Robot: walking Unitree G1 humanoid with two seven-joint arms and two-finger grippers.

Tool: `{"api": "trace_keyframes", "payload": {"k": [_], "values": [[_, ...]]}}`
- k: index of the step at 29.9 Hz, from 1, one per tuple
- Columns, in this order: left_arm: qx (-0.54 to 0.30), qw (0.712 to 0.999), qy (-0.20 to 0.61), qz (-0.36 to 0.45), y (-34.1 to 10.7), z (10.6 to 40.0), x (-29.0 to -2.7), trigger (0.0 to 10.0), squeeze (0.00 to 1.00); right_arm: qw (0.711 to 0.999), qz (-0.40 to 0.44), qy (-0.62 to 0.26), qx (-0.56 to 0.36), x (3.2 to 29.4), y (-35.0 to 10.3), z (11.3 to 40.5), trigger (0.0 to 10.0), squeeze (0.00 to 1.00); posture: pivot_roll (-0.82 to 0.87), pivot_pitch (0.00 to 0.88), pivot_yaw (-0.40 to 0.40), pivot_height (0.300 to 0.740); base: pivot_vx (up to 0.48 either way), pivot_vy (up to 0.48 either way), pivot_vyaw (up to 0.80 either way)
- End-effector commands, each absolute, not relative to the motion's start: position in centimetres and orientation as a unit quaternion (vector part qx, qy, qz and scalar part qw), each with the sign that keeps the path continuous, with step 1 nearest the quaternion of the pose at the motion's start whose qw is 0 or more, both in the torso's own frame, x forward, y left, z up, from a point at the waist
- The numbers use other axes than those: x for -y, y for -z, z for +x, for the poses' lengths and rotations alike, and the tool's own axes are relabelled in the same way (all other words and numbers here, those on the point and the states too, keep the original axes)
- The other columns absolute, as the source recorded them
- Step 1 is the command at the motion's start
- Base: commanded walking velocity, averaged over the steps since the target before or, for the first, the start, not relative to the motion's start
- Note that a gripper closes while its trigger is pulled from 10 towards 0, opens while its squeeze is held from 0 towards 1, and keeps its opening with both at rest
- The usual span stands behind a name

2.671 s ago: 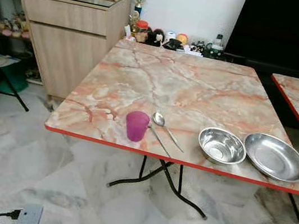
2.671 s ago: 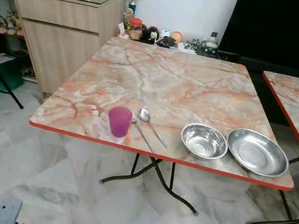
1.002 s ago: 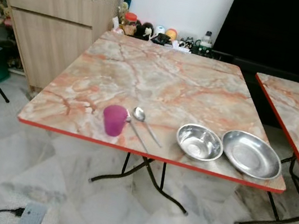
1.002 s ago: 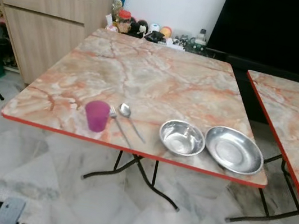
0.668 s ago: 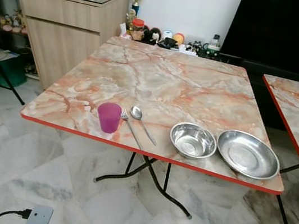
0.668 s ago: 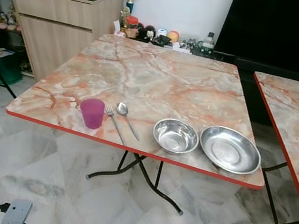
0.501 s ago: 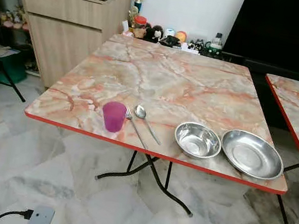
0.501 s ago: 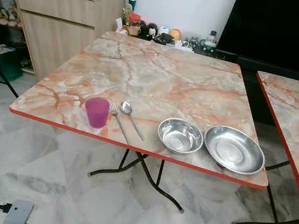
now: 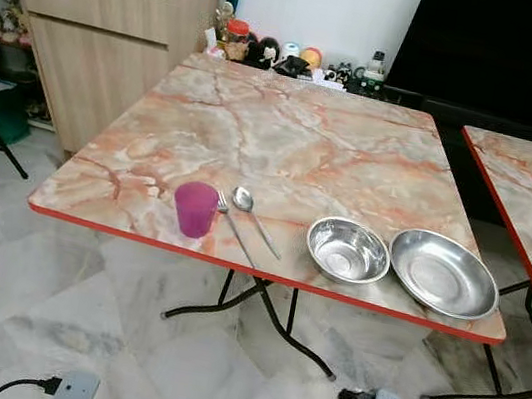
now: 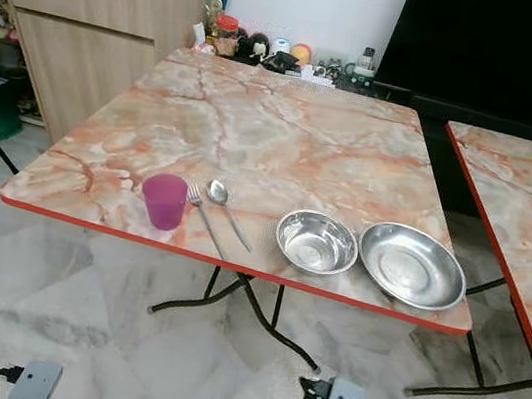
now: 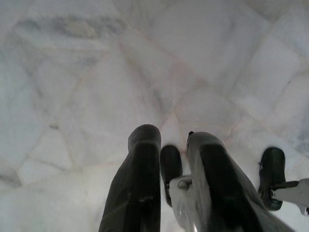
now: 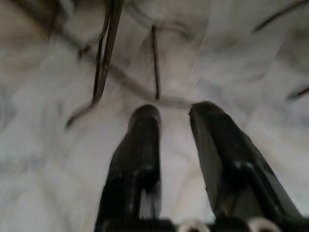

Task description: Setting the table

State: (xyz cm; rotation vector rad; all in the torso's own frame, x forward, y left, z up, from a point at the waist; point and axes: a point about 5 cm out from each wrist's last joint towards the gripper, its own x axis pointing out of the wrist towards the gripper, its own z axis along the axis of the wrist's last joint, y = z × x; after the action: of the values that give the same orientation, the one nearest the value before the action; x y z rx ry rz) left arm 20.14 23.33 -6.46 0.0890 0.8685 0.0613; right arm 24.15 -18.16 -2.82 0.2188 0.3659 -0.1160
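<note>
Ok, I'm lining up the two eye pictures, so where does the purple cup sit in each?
Left eye view: purple cup near the table's front edge, left of the fork.
Right eye view: cup in the same spot, further left in the picture.
Shared landmark: the small steel bowl.

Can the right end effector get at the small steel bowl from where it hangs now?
Probably not yet. The right end effector hangs low, open, pointing at the floor by the table legs, while the small steel bowl sits unobstructed on the table near its front edge.

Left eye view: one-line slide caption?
Pink cup, fork, spoon, steel bowl and plate lined along marble table's near edge.
</note>
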Motion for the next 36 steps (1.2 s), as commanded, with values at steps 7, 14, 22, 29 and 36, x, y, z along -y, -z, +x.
{"api": "trace_keyframes", "payload": {"k": [7, 14, 22, 29, 36], "values": [[-0.415, 0.909, -0.025, 0.036, 6.5, 20.5, -22.4, 10.0, 0.0, 0.994, 0.072, 0.052, -0.063, 19.2, -1.2, 25.5, 10.0, 0.0, 0.07, 0.066, -0.106, 0.74, 0.0, 0.0, 0.0], [-0.409, 0.91, -0.038, 0.052, 6.2, 20.6, -23.3, 10.0, 0.0, 0.996, 0.07, 0.048, -0.017, 19.0, -3.6, 25.4, 10.0, 0.0, 0.07, 0.086, -0.097, 0.74, 0.0, 0.0, 0.0], [-0.409, 0.909, -0.051, 0.061, 6.3, 19.7, -24.4, 10.0, 0.0, 0.997, 0.075, 0.023, -0.015, 18.0, -4.2, 25.6, 10.0, 0.0, 0.12, 0.0, -0.105, 0.74, 0.0, -0.085, 0.0], [-0.402, 0.912, -0.059, 0.055, 6.1, 20.0, -24.4, 10.0, 0.0, 0.997, 0.078, 0.027, -0.007, 18.4, -5.1, 26.0, 10.0, 0.0, 0.1, 0.025, -0.096, 0.74, 0.0, -0.371, 0.0], [-0.403, 0.912, -0.057, 0.057, 6.1, 20.1, -24.4, 10.0, 0.0, 0.996, 0.08, 0.035, 0.007, 18.9, -6.5, 26.8, 10.0, 0.0, 0.1, 0.073, -0.095, 0.74, 0.0, -0.355, 0.0]]}}
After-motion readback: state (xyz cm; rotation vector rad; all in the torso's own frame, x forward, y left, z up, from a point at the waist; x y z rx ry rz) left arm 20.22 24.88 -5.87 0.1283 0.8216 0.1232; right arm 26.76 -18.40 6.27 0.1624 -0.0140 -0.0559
